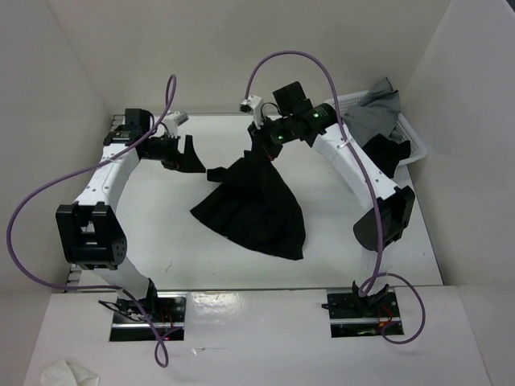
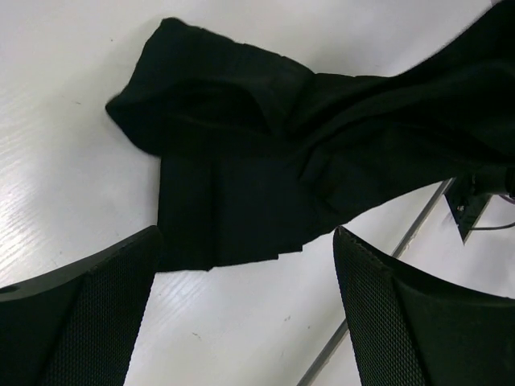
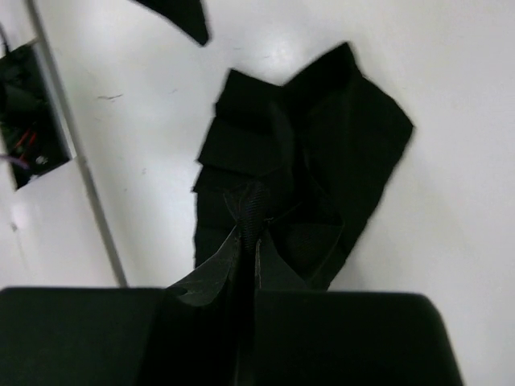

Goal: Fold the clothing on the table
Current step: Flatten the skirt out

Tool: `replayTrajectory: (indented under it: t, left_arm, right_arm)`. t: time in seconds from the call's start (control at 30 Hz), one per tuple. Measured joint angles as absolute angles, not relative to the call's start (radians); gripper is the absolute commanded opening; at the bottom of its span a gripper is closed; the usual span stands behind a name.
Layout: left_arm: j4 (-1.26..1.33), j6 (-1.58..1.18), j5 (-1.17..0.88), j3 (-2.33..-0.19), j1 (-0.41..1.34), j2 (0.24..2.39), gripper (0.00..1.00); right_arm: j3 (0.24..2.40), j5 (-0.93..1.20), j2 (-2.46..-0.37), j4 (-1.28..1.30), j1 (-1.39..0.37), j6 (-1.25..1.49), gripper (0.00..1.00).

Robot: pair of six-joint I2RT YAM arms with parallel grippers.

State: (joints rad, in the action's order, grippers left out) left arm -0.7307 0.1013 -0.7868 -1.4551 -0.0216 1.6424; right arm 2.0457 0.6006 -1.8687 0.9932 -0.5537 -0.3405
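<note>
The clothing [image 1: 253, 211], a black pleated skirt, hangs by its upper end from my right gripper [image 1: 263, 149], and its flared hem is spread on the white table [image 1: 165, 233]. In the right wrist view the right gripper [image 3: 249, 229] is shut on a bunched band of the skirt [image 3: 322, 145], which drapes below it. My left gripper [image 1: 182, 154] stands open at the back left, just left of a loose corner of the skirt [image 1: 216, 173]. From the left wrist, the left gripper [image 2: 245, 241] hovers over the skirt's edge [image 2: 233, 177], with nothing between its fingers [image 2: 88, 322].
A white mesh basket [image 1: 412, 141] sits at the back right with a grey cloth [image 1: 374, 117] and a plain black garment [image 1: 388, 154] in it. White walls surround the table. A crumpled white thing [image 1: 68, 375] lies near the front left.
</note>
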Motion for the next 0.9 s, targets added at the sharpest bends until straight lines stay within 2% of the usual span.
replayTrajectory:
  t: [0.27, 0.53, 0.7, 0.9]
  left_arm:
    - [-0.642, 0.067, -0.871, -1.426, -0.021, 1.68, 0.91]
    - [-0.559, 0.041, -0.958, -1.409, -0.017, 1.954, 0.72]
    - [-0.556, 0.028, -0.975, -1.454, 0.011, 2.026, 0.72]
    - [-0.465, -0.009, -0.991, -1.523, 0.082, 2.026, 0.72]
  right_arm:
    - [1.84, 0.464, -1.863, 0.898, -0.436, -0.294, 0.0]
    - [1.788, 0.419, -1.887, 0.859, -0.314, -0.25, 0.0]
    - [1.788, 0.396, -1.951, 0.838, -0.178, -0.219, 0.0]
    - [1.781, 0.403, -1.981, 0.835, -0.175, -0.222, 0.0]
